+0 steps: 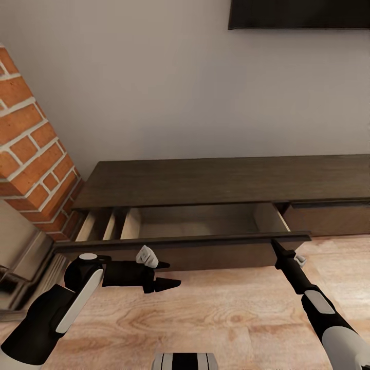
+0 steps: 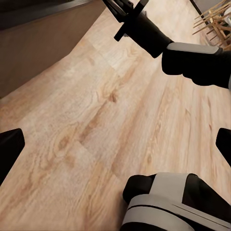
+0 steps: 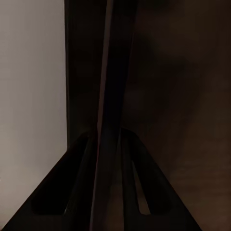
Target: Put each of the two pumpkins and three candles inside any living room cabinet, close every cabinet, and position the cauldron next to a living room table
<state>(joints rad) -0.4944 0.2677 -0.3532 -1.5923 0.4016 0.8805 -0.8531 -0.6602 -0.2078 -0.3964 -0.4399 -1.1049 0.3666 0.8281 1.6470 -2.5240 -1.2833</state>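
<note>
The long dark brown cabinet [image 1: 226,180] stands against the wall with its left drawer [image 1: 195,223] pulled out; what shows of the pale inside is bare. My right gripper [image 1: 275,245] sits at the right end of the drawer front [image 1: 216,257]. In the right wrist view its fingers [image 3: 82,163] are closed on either side of the board's thin edge [image 3: 109,96]. My left gripper [image 1: 168,274] hovers open in front of the drawer front, holding nothing, its fingertips [image 2: 9,149] spread wide over the floor. The pumpkins, candles and cauldron are out of view.
A brick column [image 1: 31,149] rises left of the cabinet, with a metal surround [image 1: 20,257] at its foot. Another drawer [image 1: 329,216] on the right is closed. A dark screen [image 1: 298,13] hangs on the wall above. Wooden furniture legs [image 2: 211,19] stand beyond my right arm [image 2: 192,60].
</note>
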